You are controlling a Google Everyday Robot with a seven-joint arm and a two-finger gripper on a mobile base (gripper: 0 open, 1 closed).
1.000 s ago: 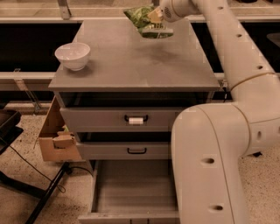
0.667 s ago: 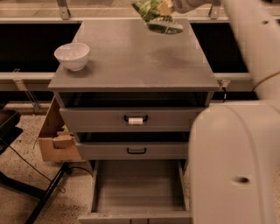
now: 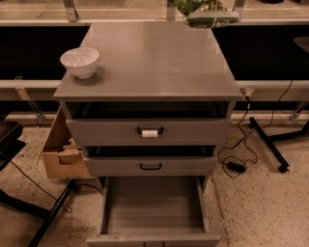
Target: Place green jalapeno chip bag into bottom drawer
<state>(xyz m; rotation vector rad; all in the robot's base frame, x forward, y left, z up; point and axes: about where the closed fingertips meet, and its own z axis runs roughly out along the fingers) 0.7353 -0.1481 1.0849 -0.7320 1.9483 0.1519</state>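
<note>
Chip bag (image 3: pixel 206 13) aloft (jaws unseen)

Gripper: out of view, somewhere past top edge of camera view. Arm and wrist: no part showing. Pose and state of gripper: cannot be read from here. Only hint of where it is: green chip bag (image 3: pixel 206 12) at top edge, upper part cut off by border. What holds bag: hidden.

We see the green jalapeno chip bag (image 3: pixel 205 12), crumpled and with a lighter band, above the cabinet's (image 3: pixel 149 58) far edge. The frame's top cuts it off. The bottom drawer (image 3: pixel 152 207) stands pulled open at the cabinet's foot, showing its flat grey interior. The gripper lies outside our view.
</note>
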